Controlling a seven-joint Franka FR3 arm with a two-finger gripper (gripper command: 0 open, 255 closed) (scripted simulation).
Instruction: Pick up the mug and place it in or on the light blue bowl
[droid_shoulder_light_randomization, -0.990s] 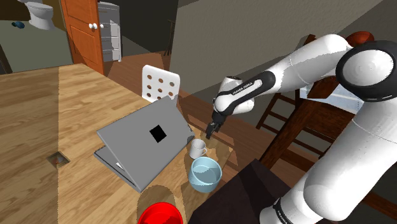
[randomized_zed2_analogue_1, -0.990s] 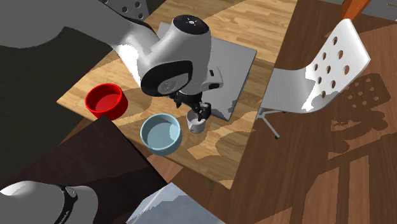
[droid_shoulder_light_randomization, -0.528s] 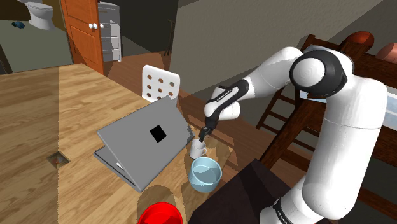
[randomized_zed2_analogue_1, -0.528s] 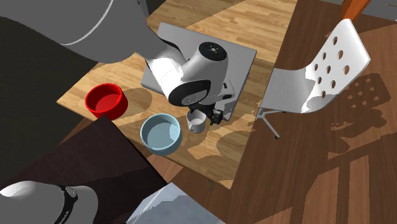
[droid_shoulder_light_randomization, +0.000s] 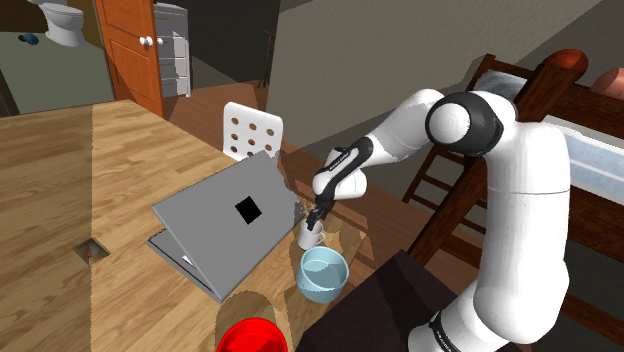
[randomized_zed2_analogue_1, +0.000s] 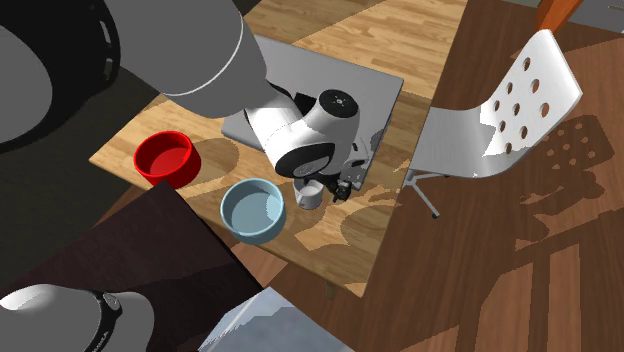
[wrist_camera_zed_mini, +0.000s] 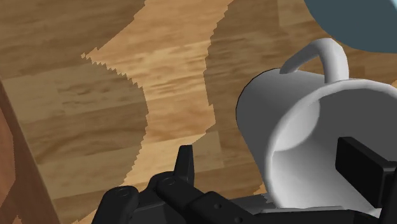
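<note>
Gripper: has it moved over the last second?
Yes. In the shoulder view the gripper has dropped down and leftward, toward the grey laptop, reaching the white mug.

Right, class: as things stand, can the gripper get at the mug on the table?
Probably yes. The gripper hangs right over the mug, open fingers straddling its wall, one seemingly inside the rim. Nothing blocks it; the laptop and light blue bowl sit aside.

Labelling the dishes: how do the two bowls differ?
Colour: the red bowl is bright red, the light blue bowl pale blue. Place: the red bowl stands alone near the table's corner; the light blue bowl sits beside the mug. Both are upright and empty.
</note>
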